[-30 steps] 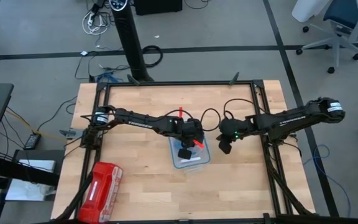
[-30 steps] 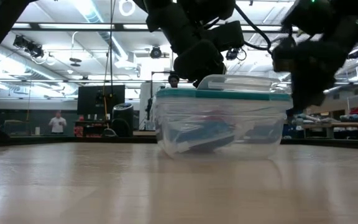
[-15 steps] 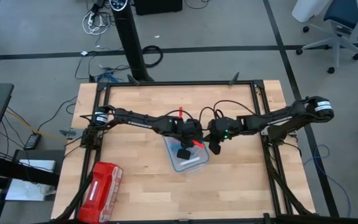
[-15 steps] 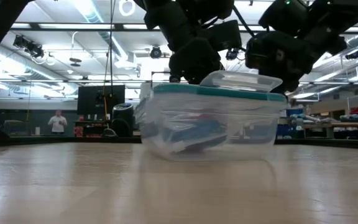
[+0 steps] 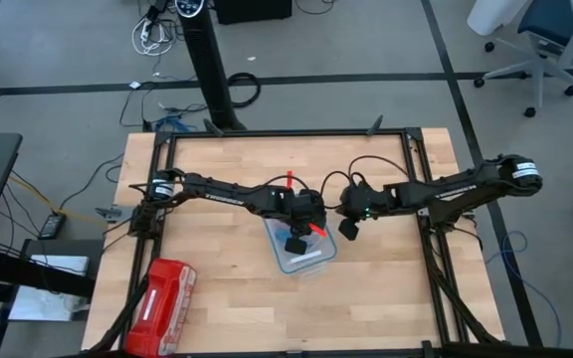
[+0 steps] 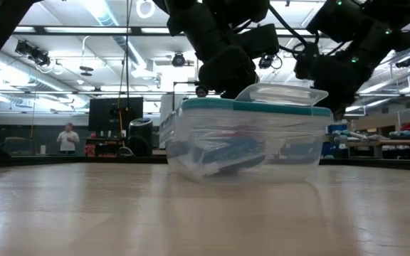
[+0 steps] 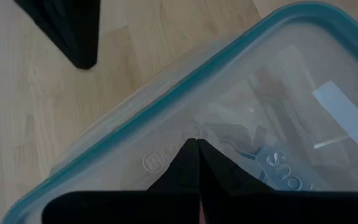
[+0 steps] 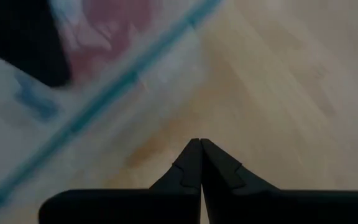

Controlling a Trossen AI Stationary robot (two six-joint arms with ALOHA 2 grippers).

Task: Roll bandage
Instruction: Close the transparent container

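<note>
One wooden counter (image 5: 217, 298) is carrying everything here. The landmark is one clear lidded container (image 5: 301, 249) with a teal rim, sitting near the counter's middle.

Two dark arms are reaching in toward that container. The left gripper (image 5: 294, 245) is hanging right over the container's lid (image 7: 272, 118), fingers pinched fully together and holding nothing; in the left wrist view its closed tip is sitting at or just above the lid, likely pressing or steadying the container so it is not sliding. The right gripper (image 5: 347, 229) is hovering just beside the container's right edge, over bare wood, fingers also pinched together and empty; probably placed there to nudge or brace the container from the side, though contact cannot be told.

One red zip pouch (image 5: 163, 296) is lying well apart from the container, at the counter's near-left corner, out of the way of both arms.

The bandage (image 6: 223, 153) is showing as one blue mass inside the container, under the closed lid, seen through the clear wall in the low view; whether it is rolled cannot be told. Something reddish (image 8: 104, 31) is also lying inside the container, too blurred to count.

One person (image 6: 67, 138) is standing far beyond the container in the room.
</note>
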